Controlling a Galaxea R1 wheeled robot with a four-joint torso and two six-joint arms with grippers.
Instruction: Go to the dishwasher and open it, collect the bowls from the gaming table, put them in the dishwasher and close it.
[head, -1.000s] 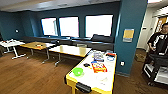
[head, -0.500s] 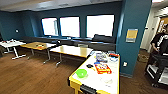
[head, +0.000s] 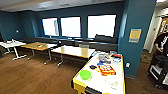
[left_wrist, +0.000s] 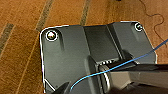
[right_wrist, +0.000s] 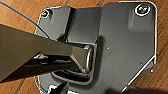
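Observation:
The gaming table (head: 119, 82) stands at the lower right of the head view, with a glossy white top and a yellow frame. A small bright green bowl (head: 85, 74) sits on its near left part. A pale round thing (head: 111, 80) that may be another bowl lies to the right of it; I cannot tell for sure. A red box (head: 106, 69) and several small items lie further back on the top. The dishwasher is out of view. Both wrist views look down past the robot's dark plate at wooden floor (left_wrist: 22, 50).
Two wooden tables (head: 72, 51) and a white table (head: 11, 44) stand at the left and middle before a bench under the windows. A teal pillar (head: 136, 37) rises behind the gaming table. A person (head: 162, 43) stands beside a dark cart (head: 157, 70) at the right edge.
The whole head picture has shifted as the robot drives: the gaming table now sits a little further right and lower, and looks nearer. On the table nothing has moved.

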